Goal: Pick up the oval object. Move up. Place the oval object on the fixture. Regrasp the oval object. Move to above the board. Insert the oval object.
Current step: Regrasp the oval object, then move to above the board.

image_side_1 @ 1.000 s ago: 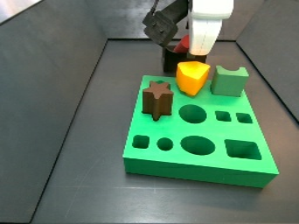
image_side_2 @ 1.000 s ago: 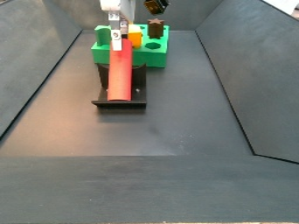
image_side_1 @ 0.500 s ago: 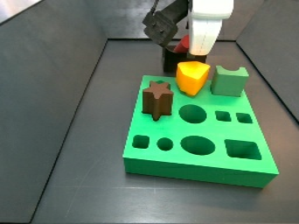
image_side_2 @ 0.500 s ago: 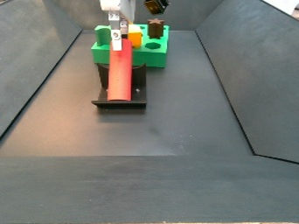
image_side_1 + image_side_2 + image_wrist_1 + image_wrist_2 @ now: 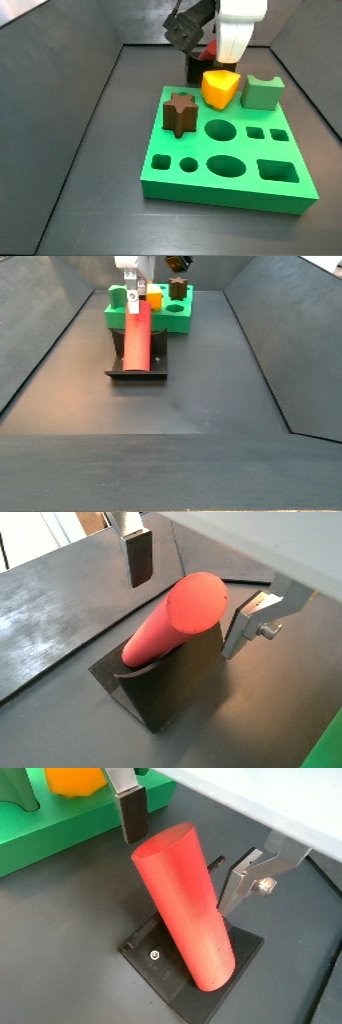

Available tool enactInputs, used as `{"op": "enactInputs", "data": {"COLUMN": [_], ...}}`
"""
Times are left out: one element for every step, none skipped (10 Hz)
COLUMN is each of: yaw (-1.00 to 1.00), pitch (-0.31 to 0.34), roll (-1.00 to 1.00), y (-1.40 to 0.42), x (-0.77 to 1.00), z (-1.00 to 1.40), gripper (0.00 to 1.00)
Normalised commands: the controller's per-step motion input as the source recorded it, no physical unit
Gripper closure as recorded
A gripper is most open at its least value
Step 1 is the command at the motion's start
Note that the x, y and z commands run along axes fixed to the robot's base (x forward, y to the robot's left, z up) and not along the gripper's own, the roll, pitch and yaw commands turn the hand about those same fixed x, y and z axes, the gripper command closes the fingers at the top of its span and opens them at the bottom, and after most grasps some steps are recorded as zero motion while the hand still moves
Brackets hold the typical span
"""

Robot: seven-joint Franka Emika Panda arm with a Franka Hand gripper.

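Fingers (image 5: 138,557) of the gripper (image 5: 201,587) stood apart on either side of the oval object's (image 5: 171,619) upper end, and we saw gaps, no contact. We found that salmon-red peg leaning on the fixture (image 5: 138,364), its lower end against the base plate, at 6 o'clock from the green board (image 5: 183,324).

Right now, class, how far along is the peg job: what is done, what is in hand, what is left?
Done: the oval object leans on the fixture. In hand: the gripper straddles its upper end, fingers open and apart from it, so the regrasp is pending. Left: carrying to the board and inserting.
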Motion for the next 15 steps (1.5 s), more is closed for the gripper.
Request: {"op": "enactInputs", "data": {"yaw": [0.06, 0.06, 0.00, -0.07, -0.07, -0.01, 0.02, 0.06, 0.07, 0.09, 0.09, 0.08, 0.07, 0.06, 0.05], "pitch": [0.214, 0.214, 0.000, 0.280, 0.282, 0.300, 0.298, 0.270, 0.247, 0.193, 0.172, 0.145, 0.136, 0.128, 0.133], "roll": [-0.04, -0.04, 0.00, 0.05, 0.05, 0.02, 0.00, -0.03, -0.04, -0.05, -0.05, -0.05, -0.05, -0.05, -0.06], "y": [-0.01, -0.01, 0.50, 0.08, 0.08, 0.06, 0.06, 0.05, 0.05, 0.04, 0.03, 0.02, 0.02, 0.01, 0.00], "x": [0.09, 0.09, 0.00, 0.10, 0.10, 0.09, 0.09, 0.09, 0.09, 0.09, 0.09, 0.08, 0.08, 0.08, 0.07], "z": [0.00, 0.00, 0.17, 1.00, 1.00, 1.00, 1.00, 1.00, 1.00, 1.00, 1.00, 1.00, 1.00, 0.96, 0.86], "gripper": [0.00, 0.00, 1.00, 1.00, 1.00, 1.00, 1.00, 1.00, 1.00, 1.00, 1.00, 1.00, 1.00, 1.00, 1.00]}}
